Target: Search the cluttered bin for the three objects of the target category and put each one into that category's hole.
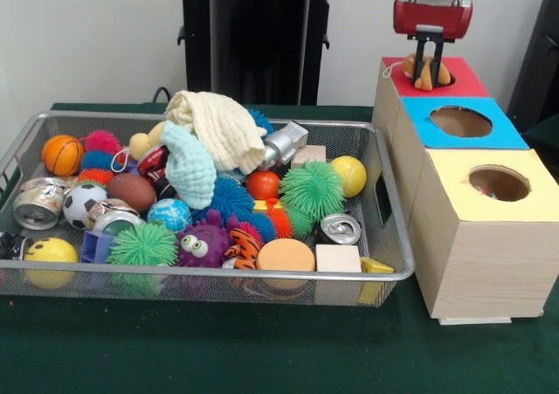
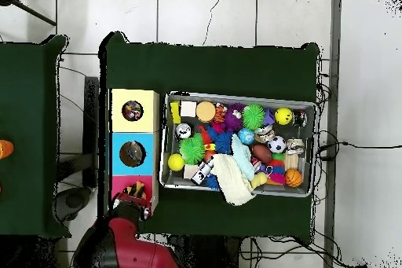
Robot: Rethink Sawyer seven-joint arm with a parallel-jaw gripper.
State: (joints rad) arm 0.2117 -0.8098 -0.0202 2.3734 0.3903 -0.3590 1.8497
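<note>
Orange-tan and plush-looking, the small toy [image 1: 423, 71] pinched in the gripper [image 1: 428, 72] over the red-topped box's hole [image 1: 448, 78] in the front view probably handles light and squashy, best held across its middle; no writing is readable. Overhead, the toy [image 2: 137, 190] sits at that red box [image 2: 119, 190], beside the mesh bin [image 2: 164, 141].

My arm descends from above, its red wrist housing [image 1: 431, 16] slightly tilted and the black gripper [image 1: 427, 75] pointing down at a slant beneath it. The two dark fingers [image 1: 419, 58] hang parallel and close together, clamped on a small tan-orange toy [image 1: 425, 72] that sits between their tips. From overhead, my red and black arm [image 2: 126, 245] reaches forward from the base, with the gripper at its far end.
</note>
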